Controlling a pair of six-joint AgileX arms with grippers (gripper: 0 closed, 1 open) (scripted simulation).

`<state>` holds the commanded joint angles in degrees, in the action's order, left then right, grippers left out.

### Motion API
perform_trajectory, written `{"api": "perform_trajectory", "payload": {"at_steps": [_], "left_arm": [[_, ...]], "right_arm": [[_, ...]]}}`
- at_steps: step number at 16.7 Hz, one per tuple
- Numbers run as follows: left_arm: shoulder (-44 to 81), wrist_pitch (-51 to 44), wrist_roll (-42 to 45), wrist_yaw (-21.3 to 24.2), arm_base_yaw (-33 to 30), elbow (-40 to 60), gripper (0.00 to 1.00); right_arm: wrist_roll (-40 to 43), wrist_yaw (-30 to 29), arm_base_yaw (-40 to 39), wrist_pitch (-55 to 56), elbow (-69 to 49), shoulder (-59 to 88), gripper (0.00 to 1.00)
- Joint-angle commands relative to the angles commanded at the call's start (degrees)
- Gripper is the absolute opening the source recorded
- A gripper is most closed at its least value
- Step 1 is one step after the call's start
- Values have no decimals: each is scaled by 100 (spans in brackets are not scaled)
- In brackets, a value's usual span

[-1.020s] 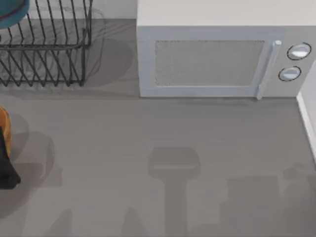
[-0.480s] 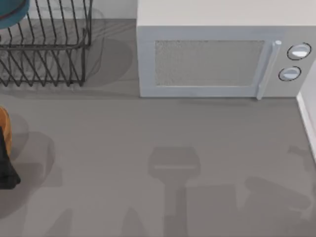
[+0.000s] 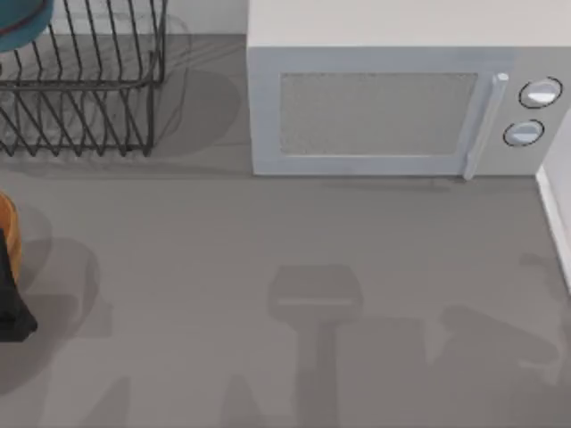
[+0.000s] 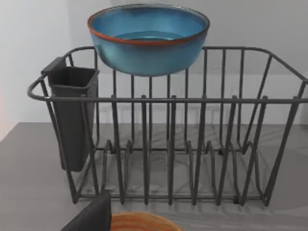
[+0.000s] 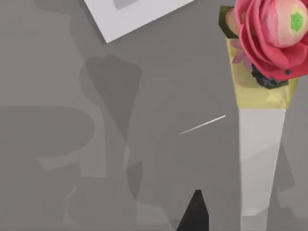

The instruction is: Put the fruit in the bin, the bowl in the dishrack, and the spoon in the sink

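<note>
From above, only the shadow at the table's lower right has shifted while the bowl stays in the dishrack, so that step looks done; my left gripper faces it near the bin, my right gripper hangs beside a bouquet, and whether either grips anything I cannot tell

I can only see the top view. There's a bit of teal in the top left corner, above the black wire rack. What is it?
Observer: It's a blue bowl with a thin brown rim. It is upright at the far top edge of the dishrack.
Operator: Is anything else on that rack?
Observer: Yes, a dark cutlery holder hangs on one end of it.
Operator: What does the right arm's camera see?
Observer: It sees a big pink flower in a tall white vase on the grey table.
</note>
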<state>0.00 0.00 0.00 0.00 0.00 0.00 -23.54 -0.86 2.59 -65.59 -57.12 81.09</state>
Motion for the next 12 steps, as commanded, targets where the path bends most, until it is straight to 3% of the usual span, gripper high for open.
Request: {"api": "perform_trajectory", "payload": {"at_steps": [4,12], "left_arm": [[0,0,0,0,0,0,100],[0,0,0,0,0,0,100]], "right_arm": [[93,-13,133,-277,-1333,1197,0],[331,-42,400,-753,-5547,4272,0]]}}
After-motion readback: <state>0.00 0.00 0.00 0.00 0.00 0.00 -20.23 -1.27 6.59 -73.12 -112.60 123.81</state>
